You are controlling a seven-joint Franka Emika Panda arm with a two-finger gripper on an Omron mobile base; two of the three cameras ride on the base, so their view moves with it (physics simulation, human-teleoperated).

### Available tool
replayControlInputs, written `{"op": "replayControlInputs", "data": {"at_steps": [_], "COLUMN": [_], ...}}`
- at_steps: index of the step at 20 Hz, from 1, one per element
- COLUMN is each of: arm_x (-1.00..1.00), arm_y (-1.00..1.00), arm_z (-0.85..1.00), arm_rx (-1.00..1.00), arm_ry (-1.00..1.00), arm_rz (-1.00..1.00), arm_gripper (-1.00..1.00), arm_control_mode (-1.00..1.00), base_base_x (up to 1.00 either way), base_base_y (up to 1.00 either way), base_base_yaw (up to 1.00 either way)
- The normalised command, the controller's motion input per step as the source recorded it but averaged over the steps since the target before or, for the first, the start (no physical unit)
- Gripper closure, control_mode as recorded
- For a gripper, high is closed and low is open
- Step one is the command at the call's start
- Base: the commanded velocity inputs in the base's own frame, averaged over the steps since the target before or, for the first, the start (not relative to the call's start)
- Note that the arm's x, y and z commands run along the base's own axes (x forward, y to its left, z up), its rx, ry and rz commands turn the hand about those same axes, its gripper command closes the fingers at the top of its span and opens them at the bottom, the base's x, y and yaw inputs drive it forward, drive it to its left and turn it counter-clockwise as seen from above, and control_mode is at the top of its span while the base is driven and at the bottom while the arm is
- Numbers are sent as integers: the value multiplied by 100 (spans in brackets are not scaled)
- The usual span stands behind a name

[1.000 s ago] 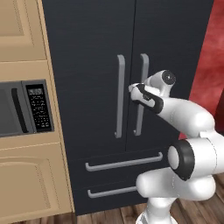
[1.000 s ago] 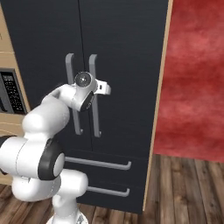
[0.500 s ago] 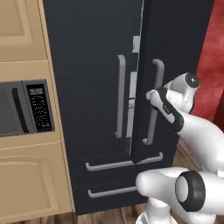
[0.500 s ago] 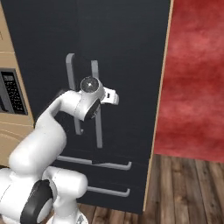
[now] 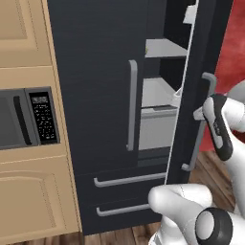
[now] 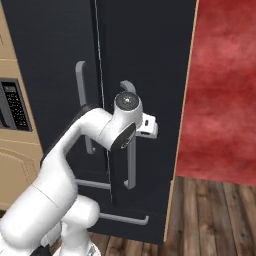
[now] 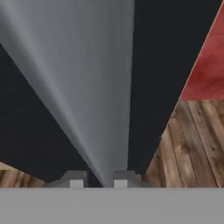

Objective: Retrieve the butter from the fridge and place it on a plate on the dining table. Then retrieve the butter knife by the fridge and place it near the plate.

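Currently the step in hand looks like opening the fridge (image 5: 100,72): the gripper (image 5: 197,114) is pinched on the right door's grey bar handle (image 5: 200,125), roughly midway up it, and the right door (image 6: 145,65) stands partly swung out. From the left base view the gap shows white shelves (image 5: 160,91) and a pale drawer front inside; the butter cannot be made out on them, too small or hidden by the door edge. From the hand view the bar (image 7: 94,87) slants between the two finger tips (image 7: 76,178), so the hold looks off-centre, bar against the right finger with a dark gap beside the left one. The left door (image 5: 95,95) is shut, its own handle (image 5: 132,105) untouched. To do this step well, probably keep the jaws clamped and pull along an arc around the hinge on the door's far right side, not straight back, so the bar does not twist out of the pads. The wrist should turn with the door to stay square to the handle. The door likely needs to go wider before the arm can reach the shelves, since the opening is narrow now. Risk: the elbow and the white base (image 5: 186,215) sit close under the door's swing path, so the base may need to back off. Microwave (image 5: 26,117) at left is not involved.
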Motion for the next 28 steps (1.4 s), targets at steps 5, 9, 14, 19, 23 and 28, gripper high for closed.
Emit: {"op": "replayControlInputs", "data": {"at_steps": [5,9,14,19,23,28], "arm_x": [-81,-68,-55,-45,-14,0], "arm_y": [-97,-29,29,70,68,82], "arm_z": [0,0,5,18,4,1], "arm_rx": [8,1,-19,-50,-57,-55], "arm_ry": [1,-5,0,1,10,25], "arm_rz": [6,0,0,-4,-10,-15], "arm_gripper": [100,100,-100,-100,-100,-100], "arm_control_mode": [-100,-100,-100,-100,-100,-100], "base_base_x": [0,0,0,0,0,0], "base_base_y": [0,0,0,0,0,0], "base_base_yaw": [0,0,0,0,0,0]}}
